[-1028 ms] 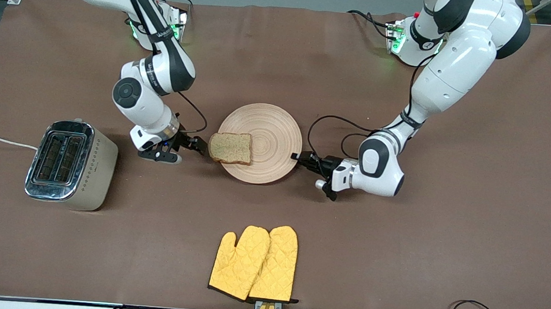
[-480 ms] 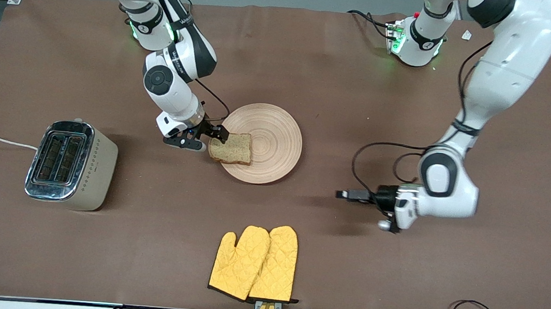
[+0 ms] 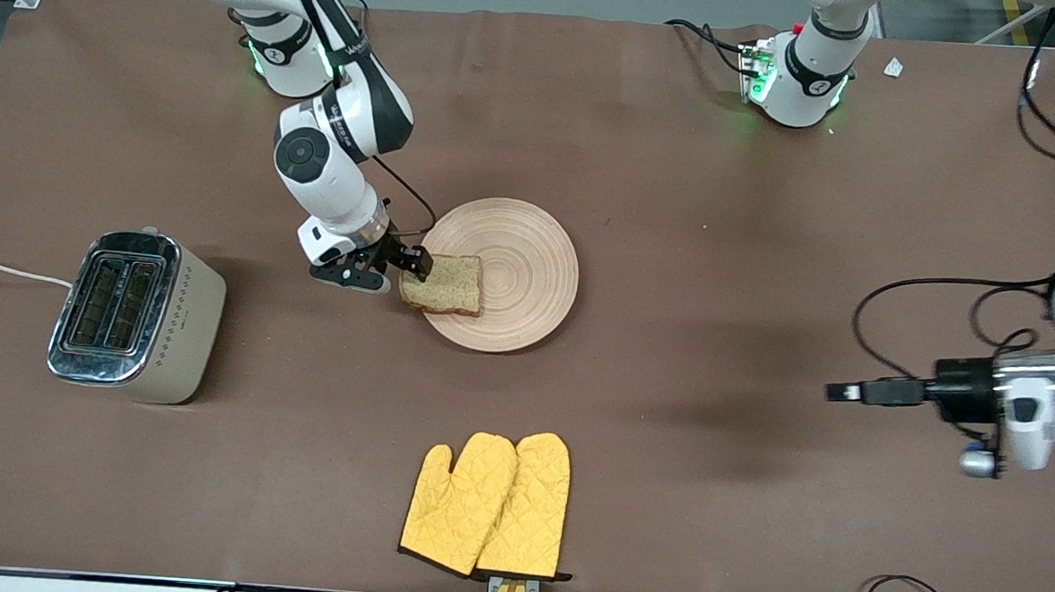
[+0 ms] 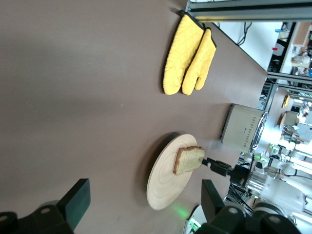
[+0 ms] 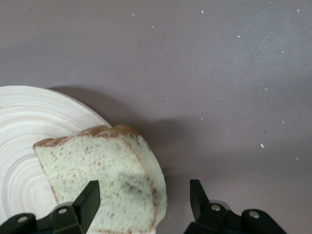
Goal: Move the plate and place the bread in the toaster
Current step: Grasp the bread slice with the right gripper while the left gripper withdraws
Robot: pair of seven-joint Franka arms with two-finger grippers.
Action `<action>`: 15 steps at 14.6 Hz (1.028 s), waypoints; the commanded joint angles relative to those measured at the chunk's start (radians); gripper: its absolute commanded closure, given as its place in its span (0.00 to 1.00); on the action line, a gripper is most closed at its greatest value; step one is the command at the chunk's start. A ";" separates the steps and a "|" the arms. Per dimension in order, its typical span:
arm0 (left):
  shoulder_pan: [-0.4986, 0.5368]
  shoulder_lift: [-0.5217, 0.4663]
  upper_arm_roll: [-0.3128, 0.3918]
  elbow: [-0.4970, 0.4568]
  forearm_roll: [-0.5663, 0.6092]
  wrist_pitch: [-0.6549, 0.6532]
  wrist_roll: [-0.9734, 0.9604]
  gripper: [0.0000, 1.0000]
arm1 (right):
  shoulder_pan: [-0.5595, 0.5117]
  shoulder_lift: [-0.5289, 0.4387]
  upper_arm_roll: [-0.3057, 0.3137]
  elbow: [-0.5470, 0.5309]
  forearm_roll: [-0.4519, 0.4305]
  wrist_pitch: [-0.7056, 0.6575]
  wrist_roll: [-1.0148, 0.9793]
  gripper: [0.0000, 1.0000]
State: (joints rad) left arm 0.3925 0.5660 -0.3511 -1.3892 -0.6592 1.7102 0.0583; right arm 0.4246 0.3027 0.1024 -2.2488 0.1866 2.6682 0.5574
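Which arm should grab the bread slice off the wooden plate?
Right. The right gripper hangs open at the speckled brown bread slice on the round tan wooden plate, with the beige chrome-topped toaster at its end of the table. The left gripper is away over bare table.

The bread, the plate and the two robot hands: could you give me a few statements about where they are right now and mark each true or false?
1. The bread lies on the plate, overhanging its rim toward the toaster. True.
2. The right gripper is at the bread's edge with its fingers open. True.
3. The left gripper grips the plate's rim. False: it hangs over bare table toward the left arm's end, apart from the plate.
4. The bread stands in a toaster slot. False: both slots look empty.
5. The yellow oven mitts lie nearer the front camera than the plate. True.
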 commanded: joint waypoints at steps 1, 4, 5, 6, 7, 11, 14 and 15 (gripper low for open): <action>-0.009 -0.055 -0.008 0.056 0.166 -0.087 -0.139 0.00 | -0.004 0.007 0.003 -0.014 -0.010 0.030 -0.004 0.38; -0.020 -0.165 -0.012 0.068 0.337 -0.118 -0.184 0.00 | -0.006 0.007 0.005 -0.014 -0.010 0.022 0.004 0.62; -0.017 -0.204 -0.016 0.068 0.381 -0.121 -0.184 0.00 | -0.004 0.006 0.005 -0.012 -0.007 0.019 0.015 0.73; -0.017 -0.246 -0.012 0.067 0.407 -0.153 -0.186 0.00 | -0.004 0.003 0.005 -0.006 -0.007 0.006 0.053 0.82; -0.018 -0.271 -0.012 0.067 0.438 -0.187 -0.186 0.00 | -0.001 -0.002 0.007 0.003 -0.007 -0.022 0.094 0.92; -0.027 -0.402 -0.026 0.065 0.601 -0.282 -0.173 0.00 | 0.006 -0.008 0.014 0.044 -0.007 -0.092 0.141 1.00; -0.052 -0.466 -0.009 0.059 0.662 -0.325 -0.166 0.00 | -0.009 -0.030 0.011 0.171 -0.006 -0.336 0.206 1.00; -0.096 -0.485 0.015 0.050 0.702 -0.328 -0.152 0.00 | -0.009 -0.031 0.008 0.225 -0.010 -0.414 0.240 1.00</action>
State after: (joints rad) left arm 0.3520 0.1358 -0.3673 -1.3062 -0.0222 1.3902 -0.1132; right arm 0.4265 0.3028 0.1098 -2.1052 0.1864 2.3914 0.7263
